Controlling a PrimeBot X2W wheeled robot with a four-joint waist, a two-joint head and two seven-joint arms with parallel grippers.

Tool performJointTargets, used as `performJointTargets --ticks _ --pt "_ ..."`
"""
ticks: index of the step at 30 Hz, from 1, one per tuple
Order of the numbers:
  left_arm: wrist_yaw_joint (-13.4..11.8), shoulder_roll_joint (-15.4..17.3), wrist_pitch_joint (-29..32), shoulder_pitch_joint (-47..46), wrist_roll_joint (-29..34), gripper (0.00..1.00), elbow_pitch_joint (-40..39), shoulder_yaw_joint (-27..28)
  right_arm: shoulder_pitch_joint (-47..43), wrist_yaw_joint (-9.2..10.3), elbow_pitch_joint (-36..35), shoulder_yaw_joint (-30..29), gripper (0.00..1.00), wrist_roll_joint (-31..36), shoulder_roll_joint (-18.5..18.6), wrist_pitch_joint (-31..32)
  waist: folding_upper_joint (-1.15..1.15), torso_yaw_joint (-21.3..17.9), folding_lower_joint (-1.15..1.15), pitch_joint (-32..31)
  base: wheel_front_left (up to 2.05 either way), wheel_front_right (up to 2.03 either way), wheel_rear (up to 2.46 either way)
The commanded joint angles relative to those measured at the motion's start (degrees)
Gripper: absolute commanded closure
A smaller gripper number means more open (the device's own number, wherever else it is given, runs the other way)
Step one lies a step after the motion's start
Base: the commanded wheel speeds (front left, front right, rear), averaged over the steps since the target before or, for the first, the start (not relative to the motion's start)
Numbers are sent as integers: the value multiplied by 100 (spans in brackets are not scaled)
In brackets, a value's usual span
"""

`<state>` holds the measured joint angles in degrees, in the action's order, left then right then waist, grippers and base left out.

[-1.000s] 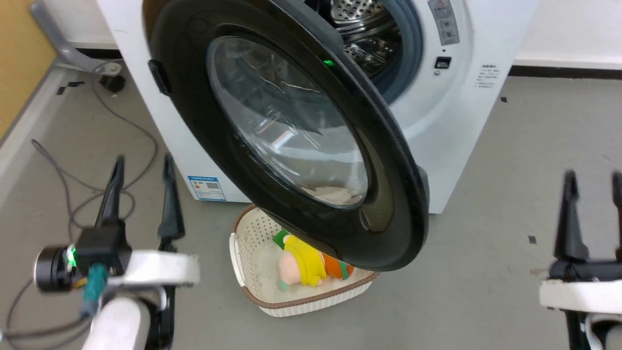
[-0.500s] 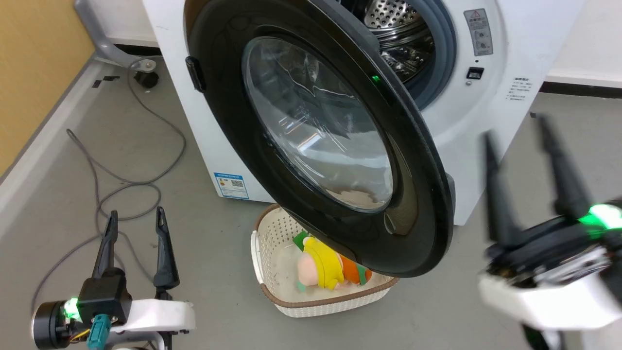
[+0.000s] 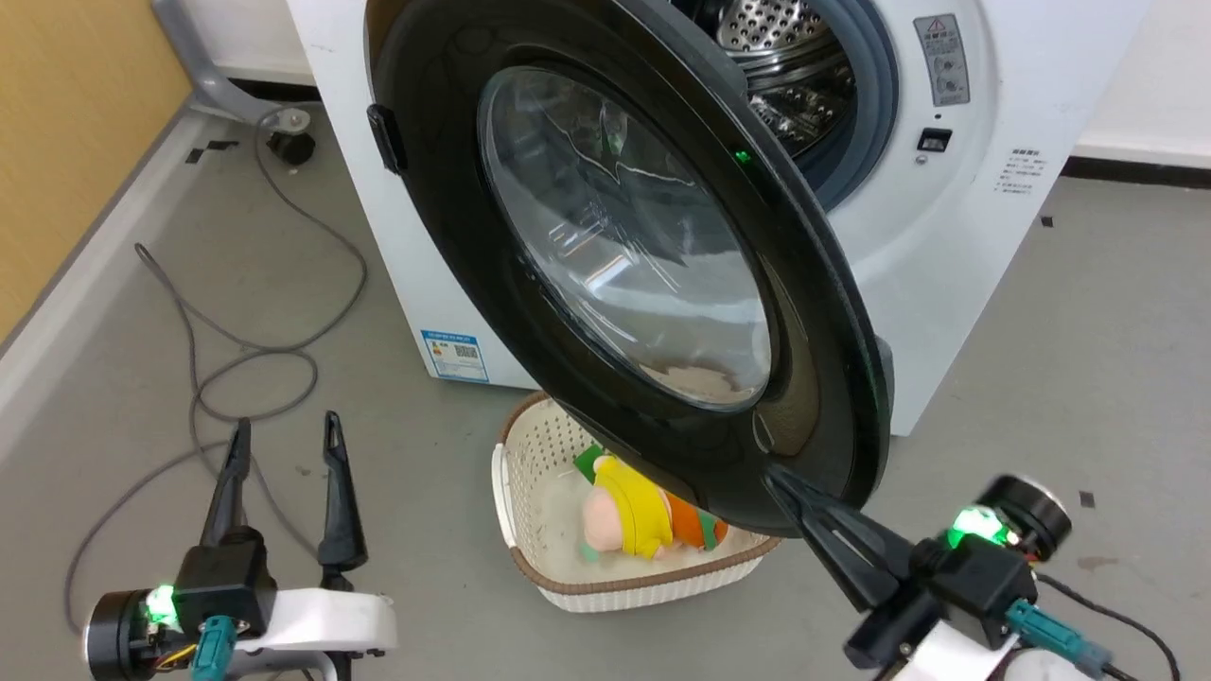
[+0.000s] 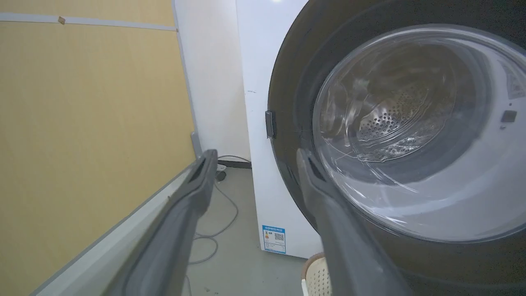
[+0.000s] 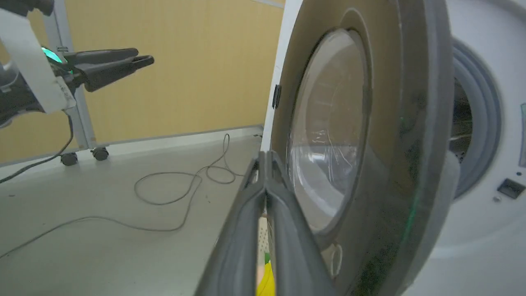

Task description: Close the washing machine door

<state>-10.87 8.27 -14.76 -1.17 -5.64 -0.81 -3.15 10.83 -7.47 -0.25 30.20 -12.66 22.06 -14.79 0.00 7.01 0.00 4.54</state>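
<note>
The washing machine door (image 3: 624, 236) stands wide open, its glossy black rim and clear glass bowl facing me. Behind it is the white washing machine (image 3: 946, 236) with its steel drum (image 3: 776, 57) exposed. My right gripper (image 3: 774, 476) is shut on nothing and points up-left, its tips at the door's lower rim; whether they touch it I cannot tell. In the right wrist view the shut fingers (image 5: 266, 155) lie alongside the door's outer face (image 5: 328, 123). My left gripper (image 3: 284, 426) is open, low at the left, clear of the door (image 4: 394, 123).
A cream basket (image 3: 530, 473) holding a yellow plush toy and an orange one sits on the floor under the door. A grey cable (image 3: 274, 350) loops over the floor at the left. A yellow wall panel (image 3: 76, 113) bounds the left side.
The head camera shifted, mostly before half a second ago. My right gripper went from open and upright to shut, swinging down and left to the door's lower rim. The door has not moved.
</note>
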Motion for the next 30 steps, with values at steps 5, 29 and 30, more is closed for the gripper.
performJointTargets --ticks 5,29,30 --pt "105 -85 -24 -83 90 0 31 30 204 -2 545 -59 100 -53 80 -21 0 -3 0 147 0 0 0" --pt "348 -451 -24 -884 221 0 -20 -153 2409 -2 2363 -1902 100 -83 56 -21 0 296 0 1512 0 0 0" --pt "348 -463 -24 -924 213 0 -17 -168 2557 -2 2466 -1953 100 -111 82 -21 0 326 0 1566 0 0 0"
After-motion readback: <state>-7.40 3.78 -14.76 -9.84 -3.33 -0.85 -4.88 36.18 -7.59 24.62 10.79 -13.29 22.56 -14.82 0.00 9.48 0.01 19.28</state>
